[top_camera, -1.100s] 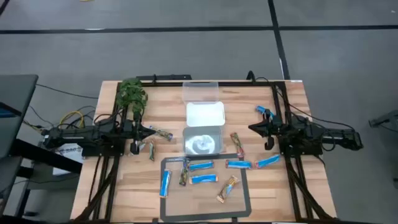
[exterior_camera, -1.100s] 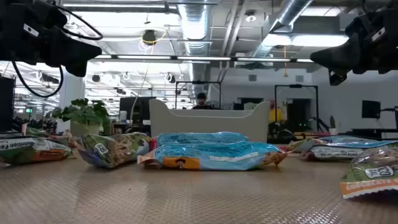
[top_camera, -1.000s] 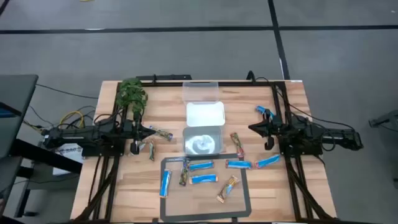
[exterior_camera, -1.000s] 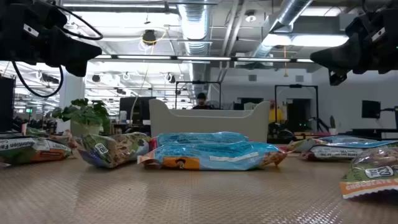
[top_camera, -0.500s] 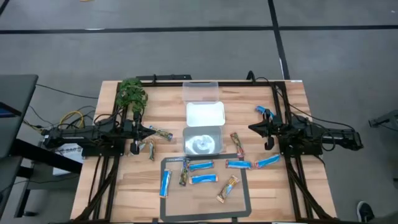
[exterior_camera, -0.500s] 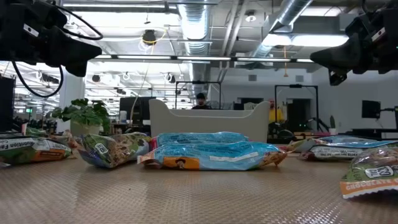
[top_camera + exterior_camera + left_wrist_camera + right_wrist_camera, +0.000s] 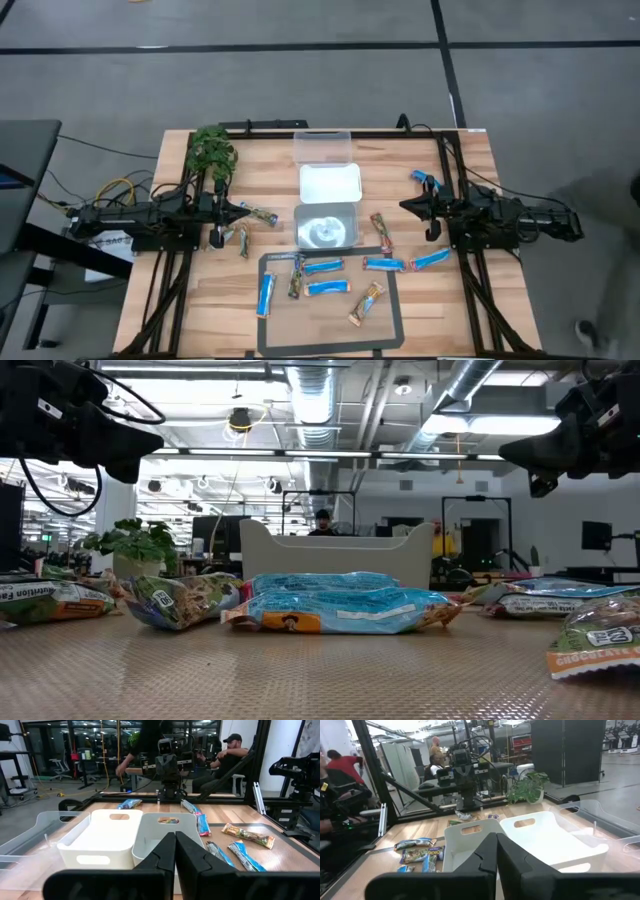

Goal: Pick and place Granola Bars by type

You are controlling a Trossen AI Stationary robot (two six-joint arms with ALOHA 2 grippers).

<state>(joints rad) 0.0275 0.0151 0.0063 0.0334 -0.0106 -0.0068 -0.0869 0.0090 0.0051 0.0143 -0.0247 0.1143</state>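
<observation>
A: Wooden table [image 7: 250, 310], grey floor around it. Beyond the far edge the low view shows a lab with ceiling ducts and a person seated in the distance. Layout?

B: Three bins in a row down the middle: clear bin [image 7: 322, 148] farthest back, white bin [image 7: 330, 183] next, second white bin [image 7: 327, 226] nearest the dark-framed mat [image 7: 392, 322]. Green plant [image 7: 212, 150] at the back left corner.

A: Granola Bars?

B: Scattered. On the mat: a blue bar [image 7: 266, 294] at its left side, a dark multicoloured bar [image 7: 297, 276], two blue bars [image 7: 323, 266] [image 7: 328, 288] side by side, a tan bar [image 7: 367, 302] toward the right. Just off the mat's right side: a reddish bar [image 7: 379, 229], then two more blue bars [image 7: 384, 264] [image 7: 431, 260]. One blue bar [image 7: 424, 179] lies apart, behind the right arm. Three multicoloured bars [image 7: 263, 214] [image 7: 243, 243] sit near the left arm. None in any bin.

A: Arms?

B: Left gripper [image 7: 240, 208] hovers at the left of the table, pointing toward the bins; its wrist view shows the fingers [image 7: 192, 857] pressed together, nothing between them. Right gripper [image 7: 404, 206] mirrors it on the right side; fingers [image 7: 512, 858] likewise closed together and empty.
</observation>
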